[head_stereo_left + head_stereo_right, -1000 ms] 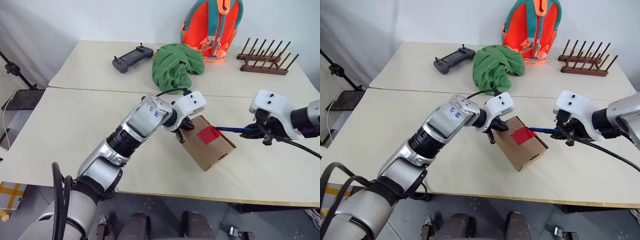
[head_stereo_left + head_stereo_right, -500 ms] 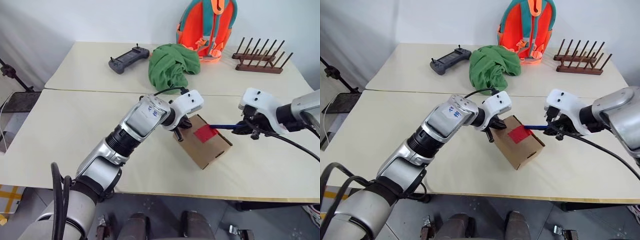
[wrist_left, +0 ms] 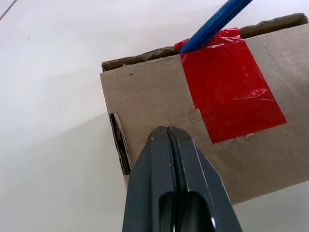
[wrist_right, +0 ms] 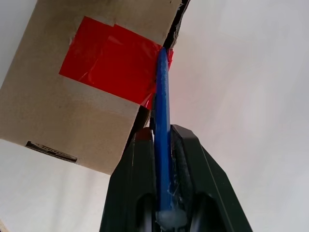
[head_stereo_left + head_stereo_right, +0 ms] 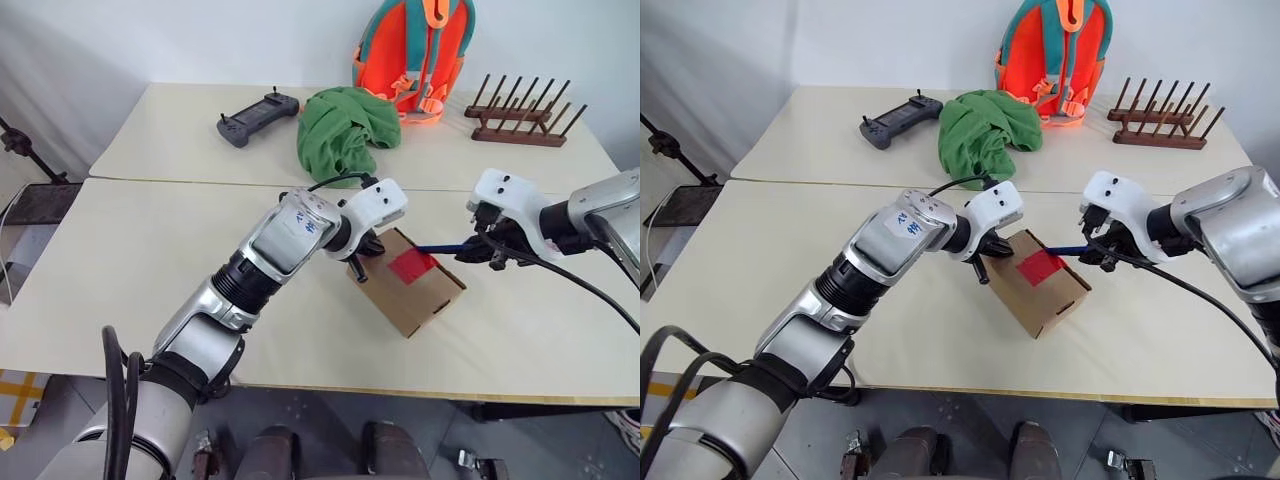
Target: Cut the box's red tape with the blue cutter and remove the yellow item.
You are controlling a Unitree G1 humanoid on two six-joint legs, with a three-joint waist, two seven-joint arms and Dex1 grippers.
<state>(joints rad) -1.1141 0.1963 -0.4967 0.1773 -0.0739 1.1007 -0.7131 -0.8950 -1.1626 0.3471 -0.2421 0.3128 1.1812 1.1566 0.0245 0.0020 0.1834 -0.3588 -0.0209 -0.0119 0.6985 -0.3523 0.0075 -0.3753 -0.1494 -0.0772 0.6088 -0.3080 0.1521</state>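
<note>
The right gripper (image 5: pixel 1102 250) is clamping the blue cutter (image 4: pixel 162 125), its tip meeting the red tape (image 3: pixel 227 94) at the box's (image 5: pixel 408 290) far edge, mid-worktop (image 5: pixel 120 260). The left gripper (image 3: pixel 173 145), fully closed and empty, is bracing the box's left end. You are starting the cut: keep the blade along the seam, shallow, pressing lightly so the box cannot slide.

cutter (image 3: pixel 217 21) tip at tape (image 3: pixel 231 86) edge, on box (image 3: pixel 159 99)
</note>
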